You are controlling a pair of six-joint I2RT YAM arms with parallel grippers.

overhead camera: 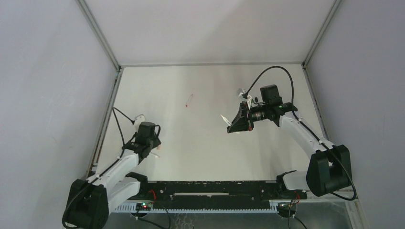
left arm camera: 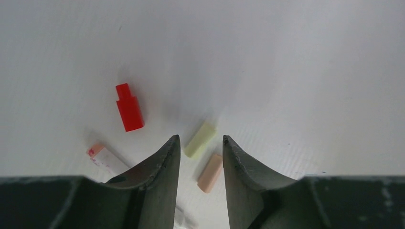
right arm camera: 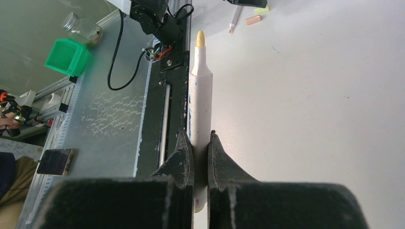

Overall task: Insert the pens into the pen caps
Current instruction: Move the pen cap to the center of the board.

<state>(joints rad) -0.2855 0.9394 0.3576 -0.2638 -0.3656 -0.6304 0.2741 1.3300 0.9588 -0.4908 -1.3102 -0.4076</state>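
My left gripper (left arm camera: 200, 138) hangs open just above the table at the near left (overhead camera: 154, 149). A yellow-green pen cap (left arm camera: 200, 139) lies flat between its fingertips, narrower than the gap, and a peach cap (left arm camera: 210, 172) lies just beside it. A red cap (left arm camera: 129, 107) and a white pen with a pink tip (left arm camera: 106, 159) lie to the left. My right gripper (right arm camera: 198, 136) is shut on a white pen (right arm camera: 199, 95) with a yellow tip, held in the air right of centre (overhead camera: 237, 121). Another pen with a red tip (overhead camera: 189, 99) lies mid-table.
White walls close the table on three sides. The black front rail (overhead camera: 210, 188) runs between the arm bases. Beyond the rail, off the table, stand a green bin (right arm camera: 67, 56) and a glass jar (right arm camera: 81, 24). The small white thing behind the right gripper (overhead camera: 241, 91) is its own wrist camera and mount.
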